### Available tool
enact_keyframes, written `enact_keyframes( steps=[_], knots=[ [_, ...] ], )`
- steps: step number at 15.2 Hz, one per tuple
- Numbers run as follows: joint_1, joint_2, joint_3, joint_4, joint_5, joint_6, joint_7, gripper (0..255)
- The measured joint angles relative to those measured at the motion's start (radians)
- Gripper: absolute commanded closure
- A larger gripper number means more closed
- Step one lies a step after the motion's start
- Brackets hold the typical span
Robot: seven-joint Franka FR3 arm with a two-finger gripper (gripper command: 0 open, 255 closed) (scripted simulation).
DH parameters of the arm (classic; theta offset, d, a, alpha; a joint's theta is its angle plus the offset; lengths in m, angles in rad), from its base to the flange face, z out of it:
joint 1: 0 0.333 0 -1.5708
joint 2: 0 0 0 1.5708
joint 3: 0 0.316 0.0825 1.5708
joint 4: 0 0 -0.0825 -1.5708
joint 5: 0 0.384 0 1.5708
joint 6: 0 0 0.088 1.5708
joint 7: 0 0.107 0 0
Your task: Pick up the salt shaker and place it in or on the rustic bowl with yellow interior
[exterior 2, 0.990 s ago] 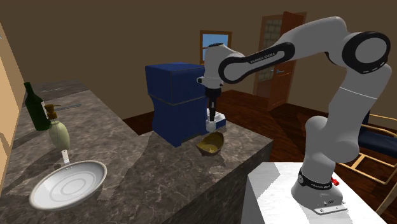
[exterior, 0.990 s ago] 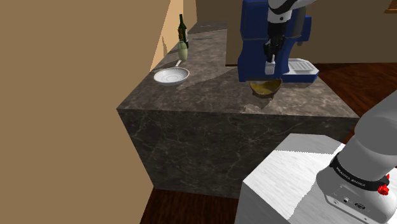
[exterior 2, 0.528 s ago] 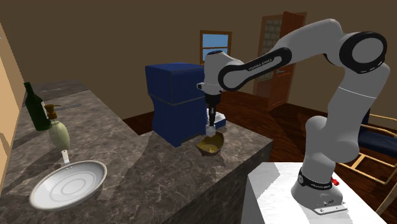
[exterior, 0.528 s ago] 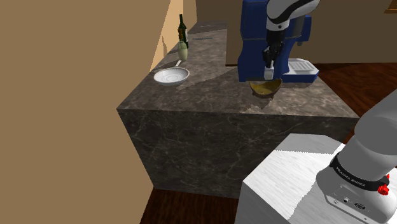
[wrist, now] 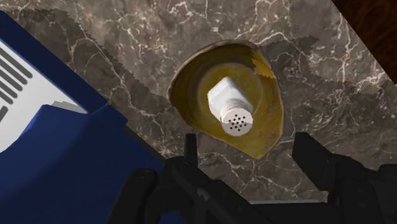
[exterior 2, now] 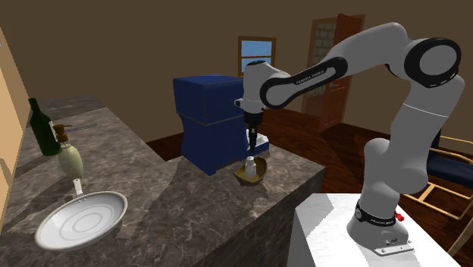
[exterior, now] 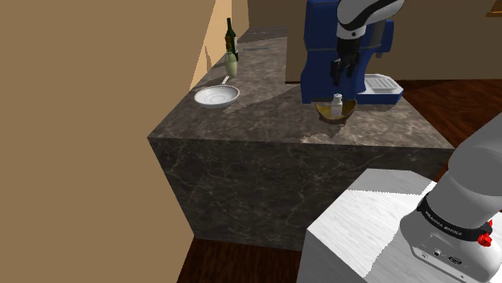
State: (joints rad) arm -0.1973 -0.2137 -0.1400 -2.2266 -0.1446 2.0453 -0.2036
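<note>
The salt shaker [exterior: 338, 102] [exterior 2: 249, 164] [wrist: 229, 105] is white, and it sits inside the rustic bowl [exterior: 347, 112] [exterior 2: 259, 177] [wrist: 264, 124], on the yellow interior. In the shoulder view it looks upright. In the wrist view its cap with small holes is turned up toward the camera.

The jaws hang directly above the bowl and are spread wide. The two black fingers [wrist: 315, 159] stand well apart, and neither one touches the shaker or the bowl. Nothing is held between them.

The bowl rests on the dark marbled worktop [exterior: 265, 112] [exterior 2: 189, 205] [wrist: 305, 57], just in front of a big blue machine [exterior: 320, 48] [exterior 2: 205, 121] [wrist: 57, 133]. In the shoulder view this machine is at 12 o'clock from the bowl, and in the second exterior view it is at about 10 o'clock.

A white dish [exterior: 216, 96] [exterior 2: 79, 220] lies well apart from the bowl, at about 9 o'clock in the shoulder view and at about 8 o'clock in the second exterior view. Beyond the dish, close to the tan wall, there are a pale dispenser bottle [exterior: 232, 64] [exterior 2: 68, 158] and a dark green bottle [exterior: 229, 34] [exterior 2: 42, 125], the two near each other.

The white arm [exterior 2: 364, 53] arches over from its stand [exterior: 362, 233] [exterior 2: 333, 227], which is at about 5 o'clock from the bowl in the shoulder view and at about 4 o'clock in the second exterior view.
</note>
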Motion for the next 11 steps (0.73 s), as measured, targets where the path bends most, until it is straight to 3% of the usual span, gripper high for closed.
enact_keyframes(
  steps=[4,8,11],
  knots=[
    [0.0,0.0,0.0,0.0,0.0,0.0,0.0,0],
    [0.006,-0.025,0.01,0.075,0.004,-0.099,0.002,0],
    [0.006,-0.03,0.011,0.094,0.006,-0.124,0.0,0]
  ],
)
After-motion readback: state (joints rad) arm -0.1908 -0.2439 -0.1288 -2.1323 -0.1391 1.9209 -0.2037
